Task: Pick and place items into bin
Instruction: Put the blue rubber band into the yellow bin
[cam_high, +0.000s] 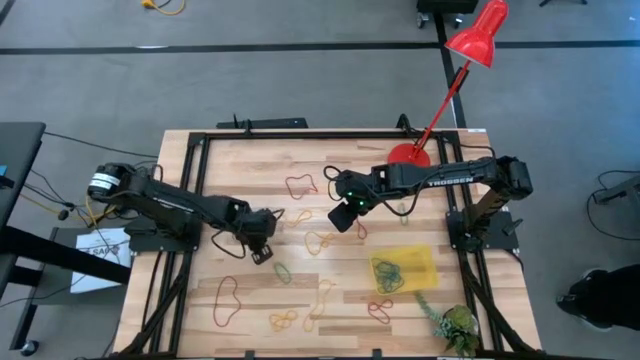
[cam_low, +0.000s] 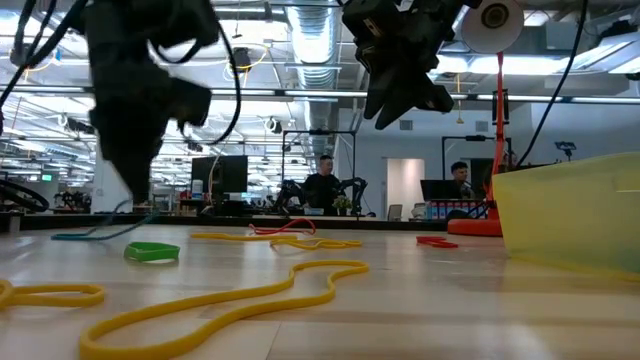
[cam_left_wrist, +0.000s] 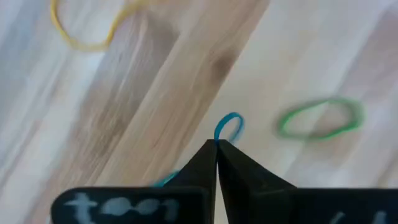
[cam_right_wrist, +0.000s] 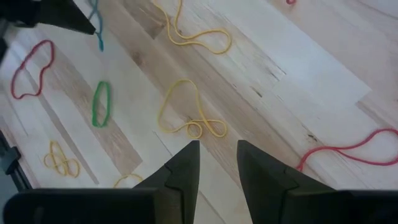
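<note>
From above, the left gripper (cam_high: 262, 250) is seen low over the wooden table (cam_high: 250, 160), its fingertips hard to make out; a green band (cam_high: 283, 271) lies just beside it. The right gripper (cam_high: 345, 212) is held near the table's middle, well apart from the yellow bin (cam_high: 422, 262), in which a tangle of bands is seen, too small to count. A red lamp (cam_high: 478, 36) stands behind the right arm.

At table height, the bin is cut off at the edge, and two people are seen far behind.

Past the left wrist, the fingers are pinched shut on a blue band (cam_left_wrist: 227, 126), partly hidden between them.

Past the right wrist, the fingers stand apart, empty, above one knotted yellow band (cam_right_wrist: 186, 112).
</note>
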